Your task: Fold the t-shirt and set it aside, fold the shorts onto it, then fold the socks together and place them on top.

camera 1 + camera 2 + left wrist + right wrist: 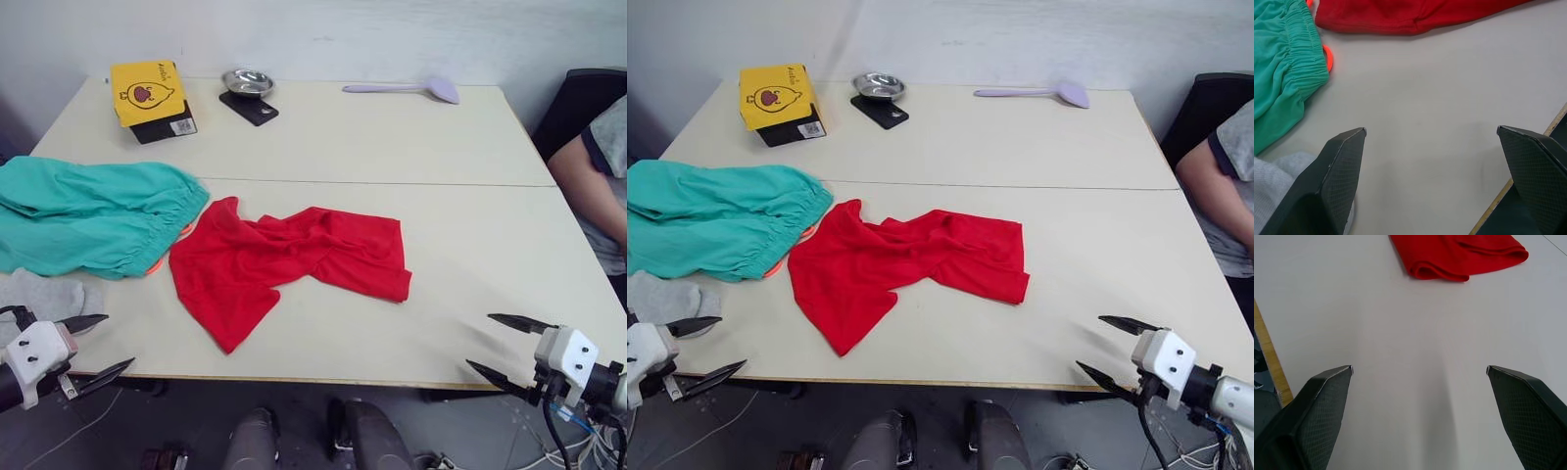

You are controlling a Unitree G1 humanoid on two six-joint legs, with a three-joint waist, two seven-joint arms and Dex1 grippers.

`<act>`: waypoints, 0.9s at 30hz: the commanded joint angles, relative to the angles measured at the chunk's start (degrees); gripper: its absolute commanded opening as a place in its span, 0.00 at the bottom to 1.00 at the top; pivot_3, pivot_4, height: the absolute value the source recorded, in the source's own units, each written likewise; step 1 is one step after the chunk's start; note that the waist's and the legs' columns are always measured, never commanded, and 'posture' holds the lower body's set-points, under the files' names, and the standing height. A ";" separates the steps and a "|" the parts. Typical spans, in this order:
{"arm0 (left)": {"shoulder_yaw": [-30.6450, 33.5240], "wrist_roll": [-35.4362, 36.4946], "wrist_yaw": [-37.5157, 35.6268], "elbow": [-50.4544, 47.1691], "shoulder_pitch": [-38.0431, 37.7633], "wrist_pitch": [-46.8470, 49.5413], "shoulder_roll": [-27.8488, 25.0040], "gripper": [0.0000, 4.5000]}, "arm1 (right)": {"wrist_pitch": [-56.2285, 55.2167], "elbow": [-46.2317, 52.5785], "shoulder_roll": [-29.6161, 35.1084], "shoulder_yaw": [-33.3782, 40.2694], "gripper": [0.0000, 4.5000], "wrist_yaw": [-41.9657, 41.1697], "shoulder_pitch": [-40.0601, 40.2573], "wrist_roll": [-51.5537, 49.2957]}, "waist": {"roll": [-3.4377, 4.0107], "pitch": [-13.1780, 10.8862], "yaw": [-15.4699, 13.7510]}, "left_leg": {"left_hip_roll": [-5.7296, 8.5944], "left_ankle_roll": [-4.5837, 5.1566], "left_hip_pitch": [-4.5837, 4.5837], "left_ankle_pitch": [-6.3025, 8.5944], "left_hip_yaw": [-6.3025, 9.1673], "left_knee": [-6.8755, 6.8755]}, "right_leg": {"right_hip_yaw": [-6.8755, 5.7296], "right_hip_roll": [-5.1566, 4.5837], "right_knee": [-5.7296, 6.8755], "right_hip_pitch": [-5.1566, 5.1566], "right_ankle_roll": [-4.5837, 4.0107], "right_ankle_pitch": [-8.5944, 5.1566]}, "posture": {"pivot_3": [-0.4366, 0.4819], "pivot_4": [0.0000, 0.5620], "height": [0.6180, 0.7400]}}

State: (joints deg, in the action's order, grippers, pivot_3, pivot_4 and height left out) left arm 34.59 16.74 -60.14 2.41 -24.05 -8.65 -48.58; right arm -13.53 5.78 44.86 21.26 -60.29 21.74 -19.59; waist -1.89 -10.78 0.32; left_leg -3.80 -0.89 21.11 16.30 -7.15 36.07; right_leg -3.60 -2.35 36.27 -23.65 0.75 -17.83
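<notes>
So my left tool (90, 345) hangs at the near edge of the pale bench (411, 147), its two black fingers spread wide apart with nothing between them; my right tool (505, 345) sits at the same edge on the other side, likewise spread and empty.

The bright red short-sleeved cloth t-shirt (289, 264) lies crumpled ahead of both tools, between them and somewhat nearer my left one, its body twisted and one sleeve bunched. The teal-green cloth shorts (93, 215) with the gathered waistband lie ahead of my left tool, their waistband just touching the shirt's edge, a loop of orange drawstring (1327, 55) peeking out there. The small light grey knit socks (44, 297) rest right beside my left tool, on its outer side.

The folding has not begun, I judge. The risks as I see them: with the shirt so twisted, a pinch may catch two layers and fold in the wrinkles. Reaching from the left, I could snag the shorts or drawstring and drag them along. My left tool could also nudge the socks off the bench edge.
</notes>
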 commanded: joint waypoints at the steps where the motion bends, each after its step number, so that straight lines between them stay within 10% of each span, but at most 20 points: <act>1: 1.21 2.37 -1.21 -2.03 -1.26 1.41 -0.21 1.00 | 0.50 0.44 -0.37 0.76 0.99 0.40 -0.32 -1.26 | 0.00 0.00 -0.01 | 0.00 0.12 0.00 -0.04 0.00 -0.01 | 0.00 0.00 0.00 -0.01 0.01 0.01 | 0.48 0.27 1.00; 27: -12.79 6.70 -0.82 -29.78 3.00 22.65 -3.20 1.00 | 26.84 8.03 1.66 -11.13 0.99 -0.45 -23.44 -9.03 | 0.12 -0.01 0.19 | 0.03 0.18 -0.02 -0.11 0.01 0.00 | 0.06 0.02 0.33 -0.10 0.00 0.01 | 0.48 0.27 1.00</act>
State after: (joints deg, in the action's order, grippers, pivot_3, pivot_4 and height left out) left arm 21.43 23.65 -61.47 -25.96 -20.92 13.87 -52.06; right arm 13.56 13.93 45.73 9.78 -59.97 -1.37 -28.89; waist -1.78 -10.79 0.51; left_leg -3.78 -0.73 21.10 16.22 -7.14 36.08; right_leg -3.55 -2.33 36.61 -23.74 0.76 -17.82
